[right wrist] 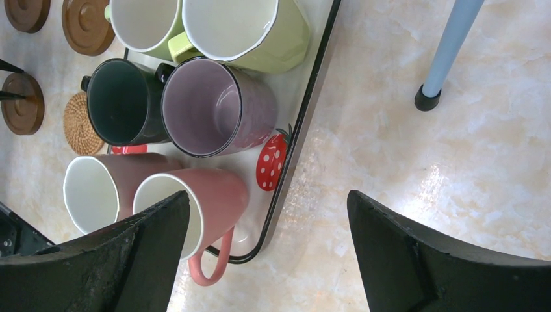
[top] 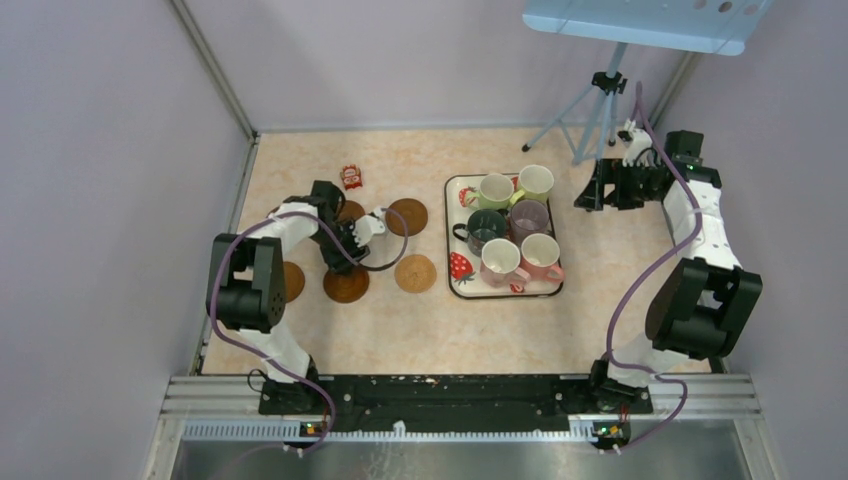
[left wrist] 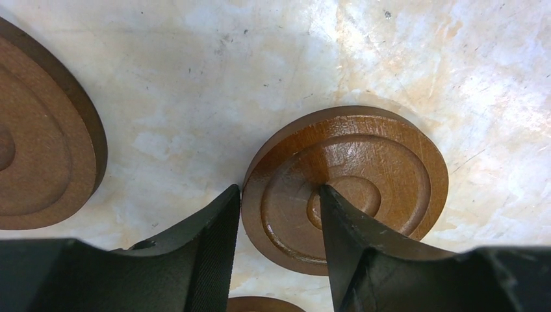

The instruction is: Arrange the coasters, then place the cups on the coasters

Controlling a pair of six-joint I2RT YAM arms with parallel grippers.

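Six coasters show in the top view. My left gripper (top: 340,262) (left wrist: 278,192) is down on a dark brown coaster (top: 346,285) (left wrist: 364,175) that lies flat on the table. Its jaws are parted, with one finger beside the rim and the other over the centre ring. A second brown coaster (top: 407,216) and the tan coaster (top: 415,272) (right wrist: 81,123) lie nearer the tray, and three others (top: 292,280) (top: 350,210) are partly hidden by the arm. All six cups stand on the strawberry tray (top: 505,295), among them the dark green (top: 485,228), purple (right wrist: 214,107) and pink (right wrist: 208,205). My right gripper (top: 585,190) (right wrist: 268,195) hangs open and empty by the tray's right edge.
A small red packet (top: 351,177) lies at the back left. A tripod (top: 600,110) stands at the back right, with one foot (right wrist: 429,97) near the right gripper. Walls close in the table on the left, the back and the right.
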